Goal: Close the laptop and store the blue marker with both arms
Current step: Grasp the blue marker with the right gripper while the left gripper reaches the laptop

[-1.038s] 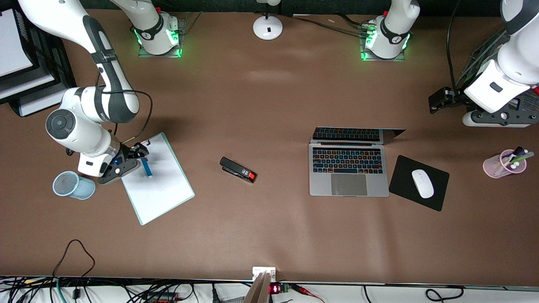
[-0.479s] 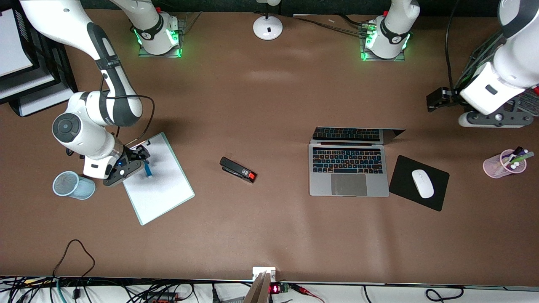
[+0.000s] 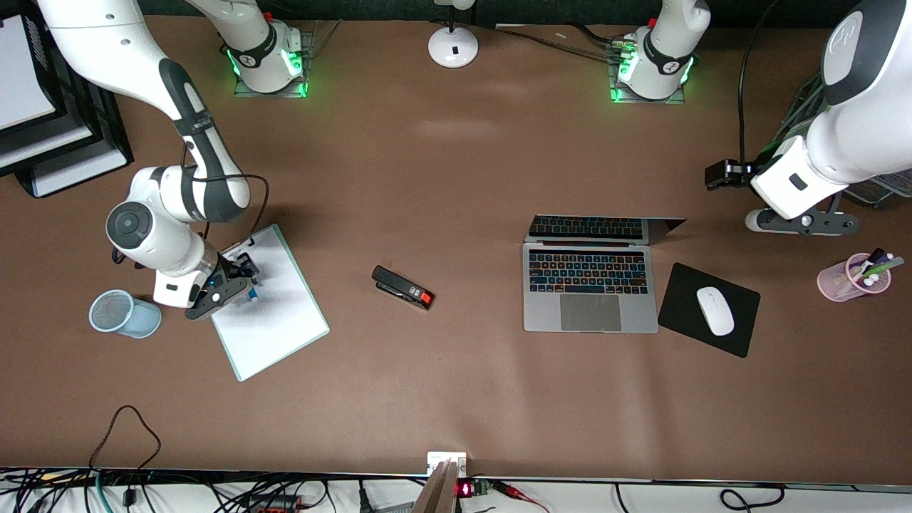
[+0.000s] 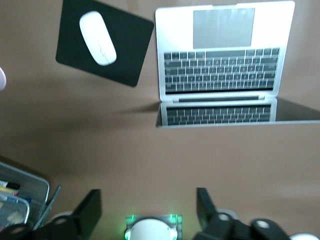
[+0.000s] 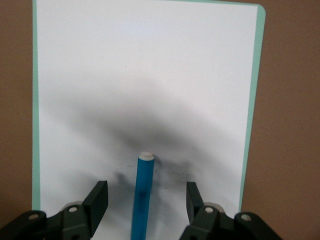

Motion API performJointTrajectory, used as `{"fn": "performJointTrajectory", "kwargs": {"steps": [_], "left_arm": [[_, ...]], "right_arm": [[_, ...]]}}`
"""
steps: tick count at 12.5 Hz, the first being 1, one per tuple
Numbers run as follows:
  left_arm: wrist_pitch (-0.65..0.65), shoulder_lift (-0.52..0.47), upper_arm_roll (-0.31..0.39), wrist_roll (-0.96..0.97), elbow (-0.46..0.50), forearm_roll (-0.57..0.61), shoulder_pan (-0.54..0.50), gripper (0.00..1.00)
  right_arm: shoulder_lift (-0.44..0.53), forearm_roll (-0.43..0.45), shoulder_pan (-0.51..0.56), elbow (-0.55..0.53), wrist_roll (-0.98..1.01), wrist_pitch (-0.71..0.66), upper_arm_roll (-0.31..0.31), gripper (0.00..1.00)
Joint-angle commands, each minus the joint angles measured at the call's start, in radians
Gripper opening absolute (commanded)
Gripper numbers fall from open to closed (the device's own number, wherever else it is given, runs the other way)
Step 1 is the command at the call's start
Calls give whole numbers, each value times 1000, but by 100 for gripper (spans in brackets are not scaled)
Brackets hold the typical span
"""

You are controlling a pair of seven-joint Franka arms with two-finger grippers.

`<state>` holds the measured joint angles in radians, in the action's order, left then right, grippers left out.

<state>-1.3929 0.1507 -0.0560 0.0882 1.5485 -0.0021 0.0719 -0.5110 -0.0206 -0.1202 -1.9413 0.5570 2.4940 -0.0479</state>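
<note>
The silver-grey laptop [image 3: 590, 281] lies open with its screen [image 3: 605, 228] tilted, and it also shows in the upper right of the left wrist view [image 4: 220, 55]. The blue marker [image 5: 142, 195] lies on a white board with a green edge [image 3: 274, 320]; only its tip [image 3: 253, 294] shows under the hand in the front view. My right gripper [image 3: 242, 276] is low over it and open, a finger on each side of the marker [image 5: 145, 195], not touching. My left gripper [image 3: 719, 174] hangs open and empty [image 4: 148, 200] over bare table, toward the left arm's end from the laptop's screen.
A black-and-red stapler [image 3: 402, 287] lies mid-table. A white mouse [image 3: 714, 311] sits on a black pad [image 3: 684, 299] beside the laptop. A pink cup of pens [image 3: 848, 281] stands at the left arm's end. A blue mesh cup [image 3: 125, 313] stands beside the board.
My right gripper has come down over the marker, now covering most of it, with its fingers drawing closer. My left arm has swung in toward the laptop's screen.
</note>
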Motion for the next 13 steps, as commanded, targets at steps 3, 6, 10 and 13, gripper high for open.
{"fn": "performJointTrajectory", "kwargs": {"steps": [3, 6, 10, 13], "left_arm": [[113, 7, -5, -12, -16, -39, 6, 0], [112, -40, -8, 7, 85, -123, 6, 0], [-156, -224, -166, 117, 408, -177, -3, 0], [-375, -250, -266, 166, 548, -176, -6, 0]], "right_arm": [[-23, -19, 5, 1, 24, 31, 10, 64], [-41, -21, 7, 5, 24, 49, 10, 61], [-60, -21, 7, 16, 24, 52, 10, 57], [-67, -50, 5, 18, 24, 52, 11, 55]]}}
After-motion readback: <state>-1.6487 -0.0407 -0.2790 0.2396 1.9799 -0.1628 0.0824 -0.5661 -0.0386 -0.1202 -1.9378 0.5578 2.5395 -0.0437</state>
